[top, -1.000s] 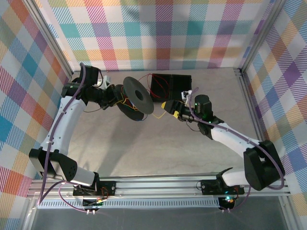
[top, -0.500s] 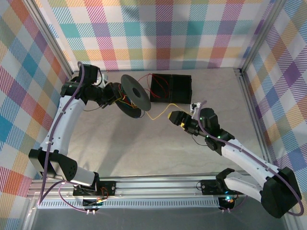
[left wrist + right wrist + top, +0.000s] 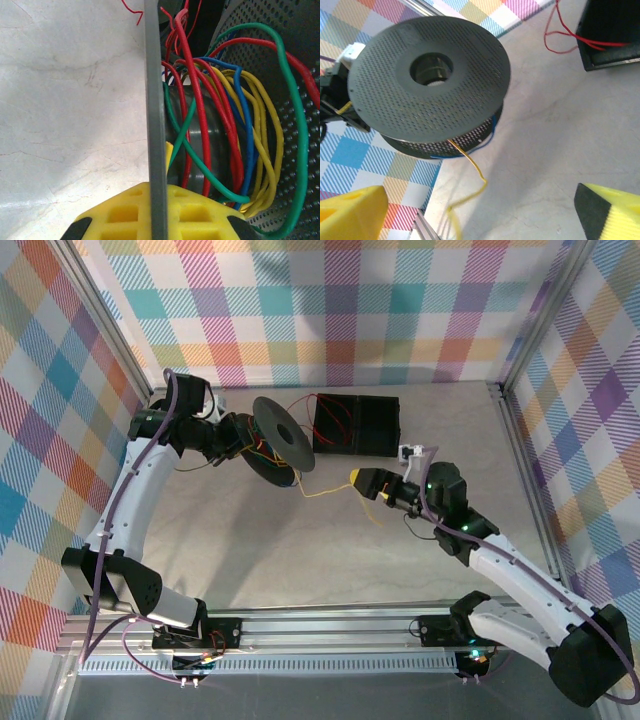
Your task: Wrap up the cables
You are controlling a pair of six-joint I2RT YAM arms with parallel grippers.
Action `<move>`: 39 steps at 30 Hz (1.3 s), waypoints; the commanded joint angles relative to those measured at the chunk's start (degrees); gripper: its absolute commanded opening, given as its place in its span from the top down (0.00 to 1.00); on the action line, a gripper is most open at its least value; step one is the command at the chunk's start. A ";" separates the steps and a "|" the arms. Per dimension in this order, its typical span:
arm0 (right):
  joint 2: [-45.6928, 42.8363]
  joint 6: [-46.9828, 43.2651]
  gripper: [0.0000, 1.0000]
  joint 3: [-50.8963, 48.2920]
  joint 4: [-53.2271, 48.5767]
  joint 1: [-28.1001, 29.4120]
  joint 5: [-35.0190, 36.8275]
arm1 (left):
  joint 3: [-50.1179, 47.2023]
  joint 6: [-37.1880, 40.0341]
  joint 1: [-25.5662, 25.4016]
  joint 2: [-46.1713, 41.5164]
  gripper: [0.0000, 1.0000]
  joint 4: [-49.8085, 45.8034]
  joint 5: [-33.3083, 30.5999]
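My left gripper (image 3: 238,440) holds a black perforated spool (image 3: 281,436) on its side at the back left; its yellow fingers (image 3: 125,210) are shut on the spool's grey flange edge (image 3: 155,125). Red, yellow, blue and green cables (image 3: 230,135) are looped round the hub. One yellow cable (image 3: 322,490) trails from the spool over the table to my right gripper (image 3: 366,480). That gripper is open, and the yellow cable (image 3: 470,175) runs loose between its jaws.
A black box (image 3: 357,425) stands behind the right gripper with thin red cables (image 3: 335,420) spilling from it. The red cables (image 3: 565,40) lie on the table beside the box (image 3: 615,35). Aluminium frame posts and checked walls enclose the table.
The right gripper has drawn back from the spool, rightward and toward the near side, staying open. The yellow cable now stretches out from the spool. The left gripper and spool shifted only slightly.
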 commanded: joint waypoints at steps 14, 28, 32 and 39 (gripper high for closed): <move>-5.22 -3.81 0.07 13.12 -33.35 -0.61 -5.01 | -2.68 -0.22 -1.03 -7.60 1.00 13.77 -15.63; 5.00 48.59 0.02 7.46 -8.56 0.00 -7.46 | -14.97 6.03 -15.54 -17.73 1.00 33.13 -39.67; 8.67 55.42 0.05 9.69 -10.85 0.61 -7.24 | -16.59 6.48 -17.71 -18.83 1.00 34.74 -41.33; 14.67 72.10 0.18 7.39 -5.20 2.84 -6.35 | -17.96 6.94 -20.45 -20.01 1.00 35.89 -42.79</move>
